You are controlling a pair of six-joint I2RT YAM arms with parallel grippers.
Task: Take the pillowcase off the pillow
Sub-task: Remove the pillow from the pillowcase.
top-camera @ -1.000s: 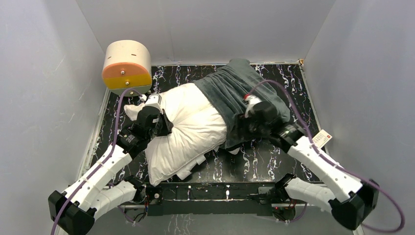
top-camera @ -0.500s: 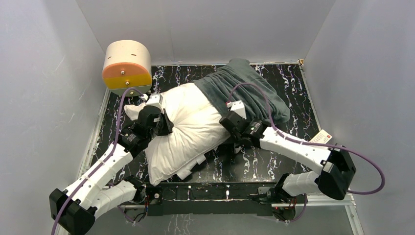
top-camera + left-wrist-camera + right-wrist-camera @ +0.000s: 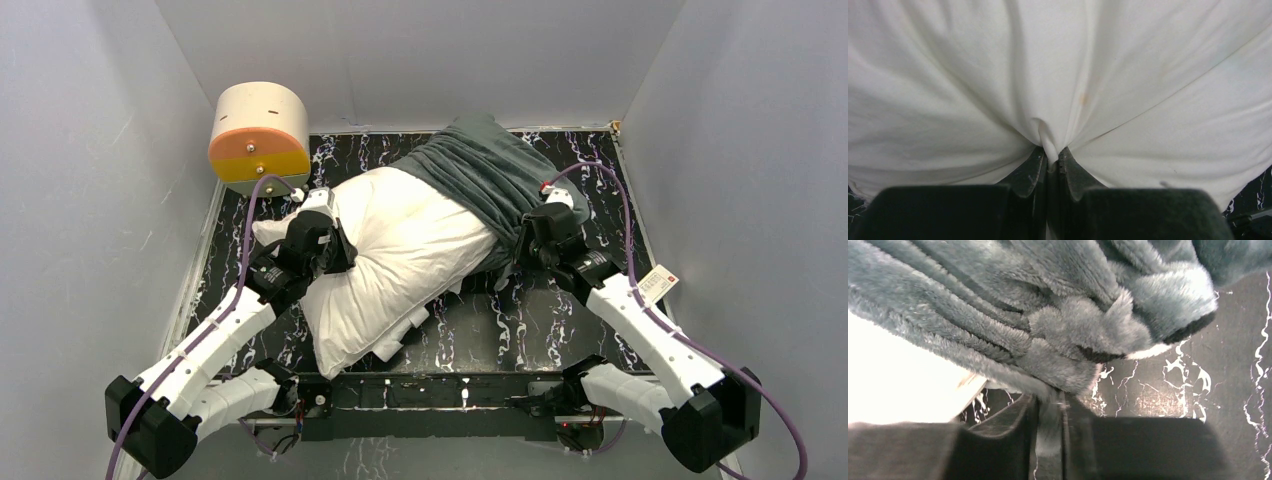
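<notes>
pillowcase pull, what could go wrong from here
1. The left end effector pinches only a small fold of the pillow; it may slip out under a pull.
2. The right end effector grips just a thin edge of the pillowcase, which may slide free.
3. The pillowcase is bunched over the pillow's far end, so it could drag the pillow along.

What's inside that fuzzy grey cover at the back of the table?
The pillow goes into the pillowcase at its far end; the rest lies bare. How deep it reaches, the fabric hides.
</notes>
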